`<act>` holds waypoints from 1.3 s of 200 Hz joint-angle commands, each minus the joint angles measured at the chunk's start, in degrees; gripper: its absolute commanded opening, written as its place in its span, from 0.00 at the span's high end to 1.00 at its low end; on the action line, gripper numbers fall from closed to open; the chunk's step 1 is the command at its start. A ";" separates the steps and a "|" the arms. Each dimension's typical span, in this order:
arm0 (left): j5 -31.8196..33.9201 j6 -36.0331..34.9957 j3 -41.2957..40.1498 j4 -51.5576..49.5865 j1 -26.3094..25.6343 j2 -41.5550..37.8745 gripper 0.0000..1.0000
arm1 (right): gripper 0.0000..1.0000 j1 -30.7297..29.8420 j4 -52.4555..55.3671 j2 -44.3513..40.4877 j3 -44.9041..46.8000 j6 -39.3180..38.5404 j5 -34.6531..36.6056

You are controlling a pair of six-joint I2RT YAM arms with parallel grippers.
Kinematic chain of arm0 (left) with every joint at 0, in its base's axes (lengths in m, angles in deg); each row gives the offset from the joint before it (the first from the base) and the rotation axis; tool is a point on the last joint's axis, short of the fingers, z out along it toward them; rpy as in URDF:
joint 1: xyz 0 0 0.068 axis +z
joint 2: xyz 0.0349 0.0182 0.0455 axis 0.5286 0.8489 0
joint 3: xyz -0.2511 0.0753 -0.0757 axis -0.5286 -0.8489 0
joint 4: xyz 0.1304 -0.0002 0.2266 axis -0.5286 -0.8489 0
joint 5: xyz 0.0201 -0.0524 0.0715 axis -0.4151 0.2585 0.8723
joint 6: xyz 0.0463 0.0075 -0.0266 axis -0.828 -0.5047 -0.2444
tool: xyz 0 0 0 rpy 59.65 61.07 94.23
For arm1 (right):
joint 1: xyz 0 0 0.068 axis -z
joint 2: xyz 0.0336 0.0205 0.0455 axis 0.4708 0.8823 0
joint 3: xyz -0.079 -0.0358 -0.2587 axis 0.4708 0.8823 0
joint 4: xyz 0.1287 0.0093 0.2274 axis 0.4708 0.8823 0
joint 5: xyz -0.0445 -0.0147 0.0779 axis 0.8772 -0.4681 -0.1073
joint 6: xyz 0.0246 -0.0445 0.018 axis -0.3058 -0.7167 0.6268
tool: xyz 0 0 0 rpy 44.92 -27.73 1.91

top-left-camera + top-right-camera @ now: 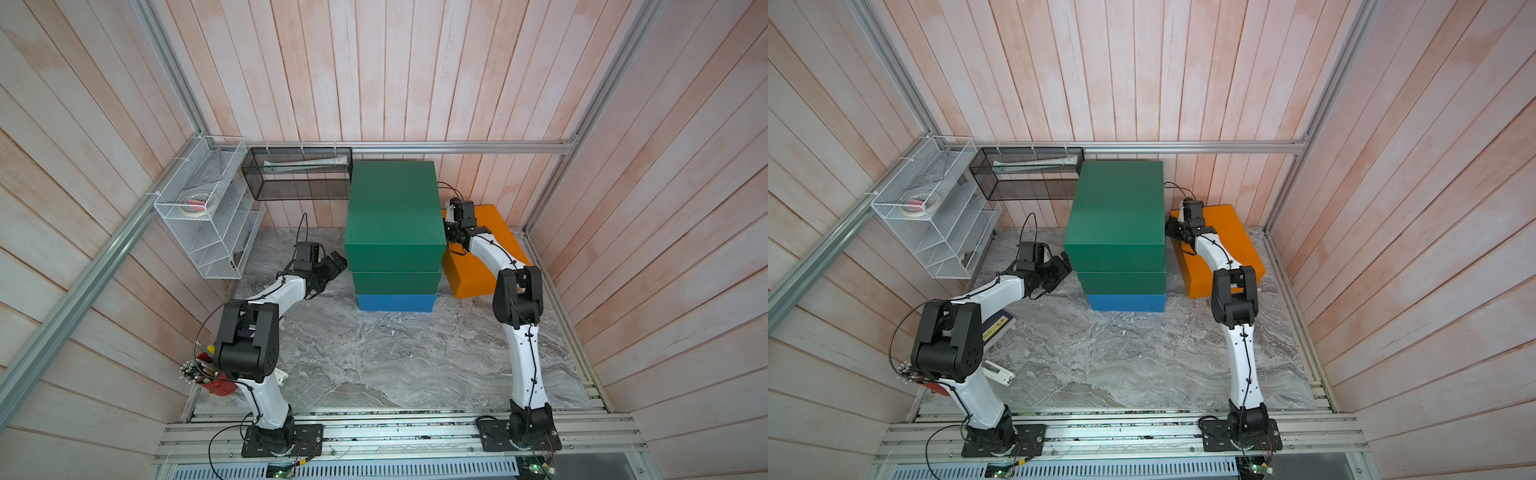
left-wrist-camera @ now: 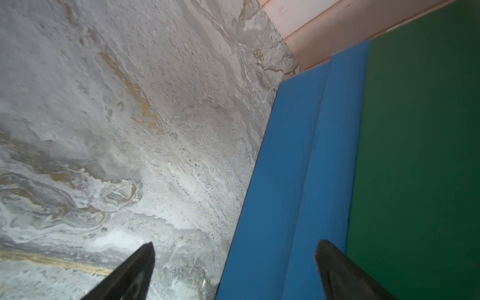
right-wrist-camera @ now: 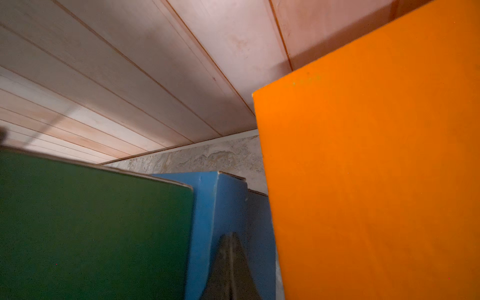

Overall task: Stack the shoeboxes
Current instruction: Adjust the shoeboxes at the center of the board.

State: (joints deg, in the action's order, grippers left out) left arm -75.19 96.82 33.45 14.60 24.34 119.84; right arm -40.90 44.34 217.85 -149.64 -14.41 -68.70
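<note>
Top green box (image 1: 395, 203) rests on lower green box (image 1: 397, 283) and blue box (image 1: 397, 302) on the bench (image 1: 374, 361), left tool (image 1: 336, 266) wide open, empty, beside the stack, right tool (image 1: 451, 237) (closed on nothing, seemingly to fit the gap) between it and the orange box (image 1: 478, 272), not yet stacked.

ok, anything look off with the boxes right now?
Only the orange box: it lies on the table beside the others, skewed to them and not stacked. The top green box, lower green box and blue box look squarely aligned. No spill or damage visible.
</note>
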 commanded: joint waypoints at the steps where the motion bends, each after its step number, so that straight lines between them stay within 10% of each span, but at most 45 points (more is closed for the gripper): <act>1: -0.40 -1.66 0.32 1.86 -0.10 -1.39 0.00 | 1.00 -1.72 -3.13 1.33 2.72 1.56 -6.34; 122: 4.35 -5.30 1.61 -2.59 0.63 -5.60 0.00 | 1.00 1.33 -10.20 -14.83 21.18 0.57 -7.72; 183: 12.36 -6.67 -6.96 -10.50 0.35 -23.85 0.00 | 1.00 5.22 -8.34 -30.69 31.72 -3.62 -1.53; 260: 34.63 -0.37 -13.81 -25.77 -23.86 -48.59 0.00 | 0.82 17.58 -13.45 -43.61 48.38 -0.65 -0.78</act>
State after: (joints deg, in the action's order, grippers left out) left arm -49.92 93.06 20.62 -4.22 4.51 74.42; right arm -25.45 32.17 175.55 -104.73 -15.86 -69.68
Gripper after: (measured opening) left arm 0.998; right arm 0.111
